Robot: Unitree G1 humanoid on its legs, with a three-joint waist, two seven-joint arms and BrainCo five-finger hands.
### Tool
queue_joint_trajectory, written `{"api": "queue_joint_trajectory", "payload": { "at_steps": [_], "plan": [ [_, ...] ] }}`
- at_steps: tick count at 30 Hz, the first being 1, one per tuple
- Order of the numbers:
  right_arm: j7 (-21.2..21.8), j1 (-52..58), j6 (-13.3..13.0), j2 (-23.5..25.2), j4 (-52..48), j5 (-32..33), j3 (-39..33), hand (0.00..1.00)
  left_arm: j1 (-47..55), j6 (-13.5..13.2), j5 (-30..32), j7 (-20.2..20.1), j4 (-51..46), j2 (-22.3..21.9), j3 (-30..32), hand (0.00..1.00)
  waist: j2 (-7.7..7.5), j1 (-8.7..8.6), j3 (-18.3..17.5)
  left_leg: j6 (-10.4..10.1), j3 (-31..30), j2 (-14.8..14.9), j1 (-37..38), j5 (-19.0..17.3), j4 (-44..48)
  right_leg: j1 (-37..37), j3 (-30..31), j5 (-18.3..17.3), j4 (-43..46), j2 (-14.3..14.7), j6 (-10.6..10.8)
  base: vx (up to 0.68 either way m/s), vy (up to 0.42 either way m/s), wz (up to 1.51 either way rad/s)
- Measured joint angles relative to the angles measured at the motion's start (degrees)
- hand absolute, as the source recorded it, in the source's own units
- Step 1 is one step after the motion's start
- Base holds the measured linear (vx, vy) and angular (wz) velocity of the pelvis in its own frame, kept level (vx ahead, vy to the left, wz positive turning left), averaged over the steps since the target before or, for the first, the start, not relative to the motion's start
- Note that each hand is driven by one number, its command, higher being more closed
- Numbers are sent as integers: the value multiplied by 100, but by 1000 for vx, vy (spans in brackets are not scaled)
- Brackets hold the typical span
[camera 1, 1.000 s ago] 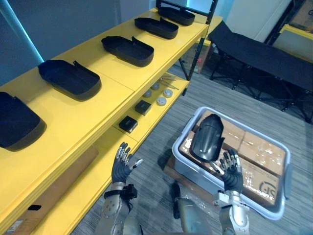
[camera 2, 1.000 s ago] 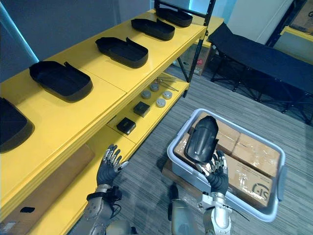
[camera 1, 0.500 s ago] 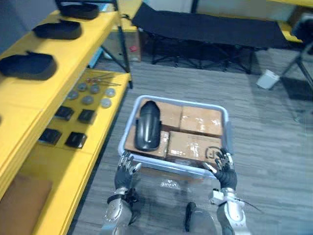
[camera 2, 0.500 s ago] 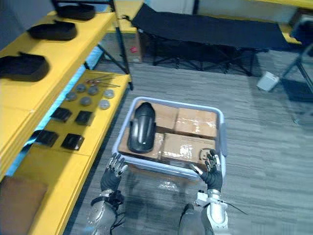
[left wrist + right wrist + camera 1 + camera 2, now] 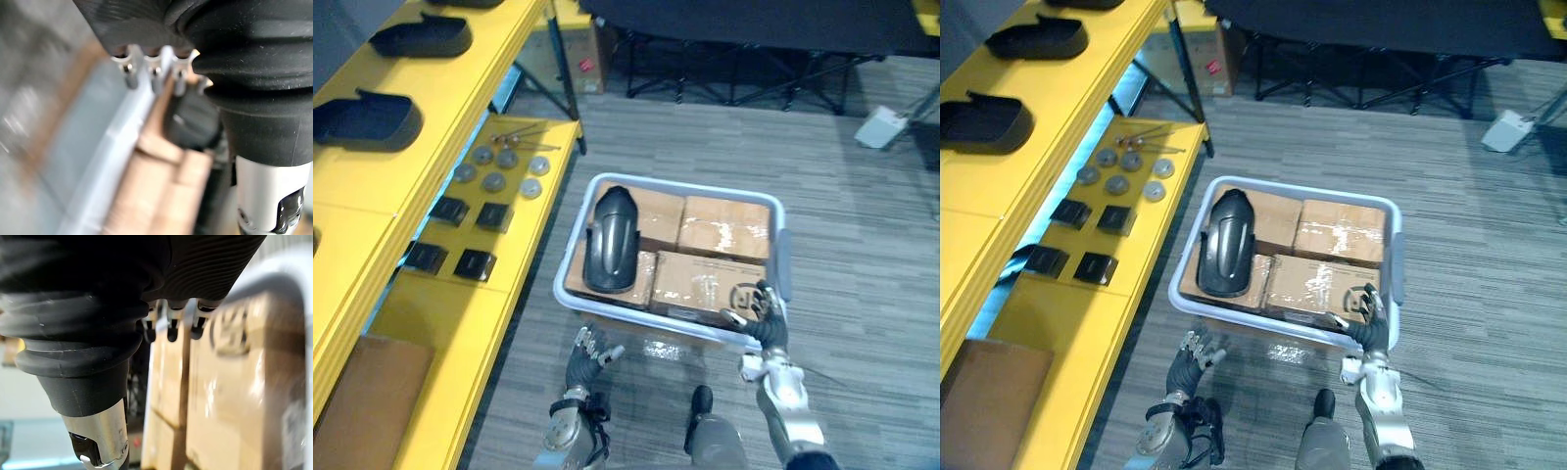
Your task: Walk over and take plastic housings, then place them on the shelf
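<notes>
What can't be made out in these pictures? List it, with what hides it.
- Crate floor: hidden under the boxes, eye views.
- Housing underside: faces the boxes, eye views.
- Top-shelf housing: cut off by the top edge, left eye view.
- Discs on the lower shelf: too small to identify, eye views.
- Left wrist view: crate and housing blurred.

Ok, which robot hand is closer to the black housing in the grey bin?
Left, it seems. The left robot hand hovers outside the bin's near wall, just below the housing's end; the right robot hand is over the bin's near right corner, boxes between.
</notes>
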Motion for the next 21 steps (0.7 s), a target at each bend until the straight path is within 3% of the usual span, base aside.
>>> {"api": "queue_joint_trajectory", "payload": {
  "at_steps": [2,5,6,11,14,18,21],
  "plan": [
    [-136,-995,14,-191,536,4,-22,0,-141,174,-23,219,365,40,367,0,95,74,245,65,-294,-121,-142,44,28,116,-324,56,-45,-101,35,-16,59,59],
    [-166,-2051,80,-520,1189,135,-54,0,-311,187,-206,334,1175,38,837,0,168,290,434,111,-532,-205,-341,119,49,98,-569,62,-34,-167,43,-49,39,53],
    [-193,-2666,213,-760,1671,293,-154,0,-344,127,-190,340,1631,48,1113,0,208,505,468,132,-626,-262,-517,185,9,-15,-693,64,-6,-209,47,-48,36,51],
    [-263,-3625,539,-1147,2419,566,-222,0,-427,-282,-185,123,2101,59,1345,0,387,878,625,184,-907,-415,-773,297,38,-118,-998,58,182,-373,53,-30,36,38],
    [-244,-3955,805,-1330,2740,945,-219,0,-411,-292,-225,-128,2813,62,1347,0,497,937,699,230,-1057,-569,-918,282,166,-171,-1172,-46,399,-563,128,-37,67,29],
    [-257,-4314,1316,-1530,3249,954,-223,0,-335,-274,-256,-431,3250,45,1261,0,593,1037,945,337,-1146,-616,-1148,82,688,-242,-1223,-204,762,-684,150,-49,61,14],
    [-268,-4465,1523,-1678,3443,911,-233,0,-300,-279,-323,-552,3363,37,1052,0,676,1103,996,367,-1188,-618,-1365,-79,1115,-337,-1235,-310,1022,-743,162,-82,73,7]
  ]
}}
